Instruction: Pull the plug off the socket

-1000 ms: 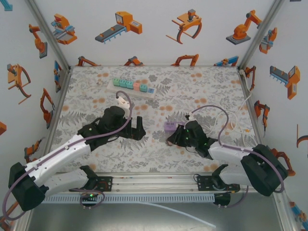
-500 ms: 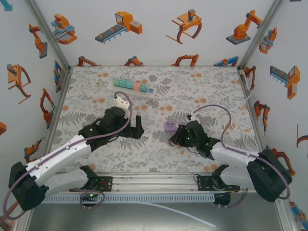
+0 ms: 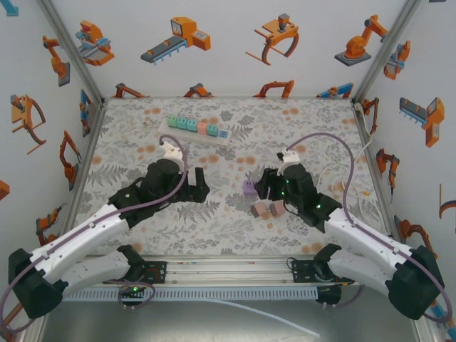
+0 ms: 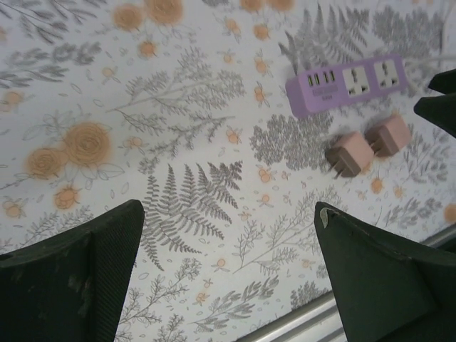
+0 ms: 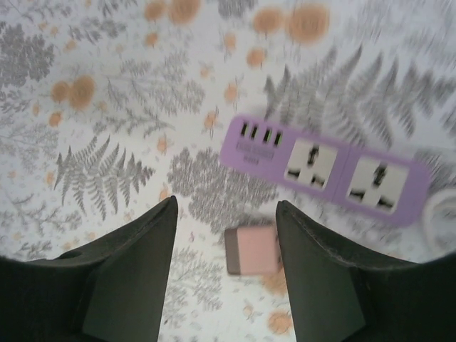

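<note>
Floral-patterned desk, walled cell. Right end effector stands parted, gripping nothing, above a pink plug lying loose on the desk near the purple socket strip. A second pink plug lies just beside the first. Left end effector is spread wide, apart from the strip.

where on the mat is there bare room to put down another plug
Bare mat: the far right, between the white power strip and the right wall, and the near middle, short of the pink plugs. Crowded: the centre, where the purple socket strip, both plugs and the right gripper sit close, the left gripper just beside.
</note>
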`<move>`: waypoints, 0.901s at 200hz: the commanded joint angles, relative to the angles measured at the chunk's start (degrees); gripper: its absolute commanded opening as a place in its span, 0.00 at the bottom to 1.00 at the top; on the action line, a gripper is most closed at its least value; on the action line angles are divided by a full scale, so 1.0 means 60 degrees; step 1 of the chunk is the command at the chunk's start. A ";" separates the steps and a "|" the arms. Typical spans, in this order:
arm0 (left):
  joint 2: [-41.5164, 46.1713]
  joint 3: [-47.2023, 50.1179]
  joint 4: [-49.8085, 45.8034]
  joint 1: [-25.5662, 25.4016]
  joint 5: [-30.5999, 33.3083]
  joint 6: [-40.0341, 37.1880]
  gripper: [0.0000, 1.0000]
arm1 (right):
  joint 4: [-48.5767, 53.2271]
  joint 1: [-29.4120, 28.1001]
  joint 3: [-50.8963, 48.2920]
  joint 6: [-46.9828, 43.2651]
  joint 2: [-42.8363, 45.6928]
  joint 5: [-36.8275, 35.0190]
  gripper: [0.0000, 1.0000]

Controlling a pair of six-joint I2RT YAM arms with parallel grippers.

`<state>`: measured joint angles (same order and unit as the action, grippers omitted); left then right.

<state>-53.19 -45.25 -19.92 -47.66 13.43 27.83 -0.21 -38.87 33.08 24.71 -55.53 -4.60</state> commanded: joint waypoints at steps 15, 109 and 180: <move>0.1529 0.0154 -0.0672 0.0010 0.2370 0.0849 0.97 | -0.0540 -0.0039 0.1770 -0.5927 -0.1290 -0.0441 0.64; 0.1756 -0.0548 -0.2847 0.0555 0.3297 0.1567 0.97 | 0.3555 0.0833 1.0475 -0.9818 -0.9013 0.3420 0.90; 0.1544 -0.0501 -0.2714 0.1211 0.2314 0.1396 0.97 | 0.6440 0.1630 1.7156 -0.9756 -1.4561 0.5035 0.92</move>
<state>-43.57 -47.22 -35.29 -41.43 29.65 36.47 28.75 -29.95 125.99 -32.88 -135.59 22.00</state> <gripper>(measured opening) 0.973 0.911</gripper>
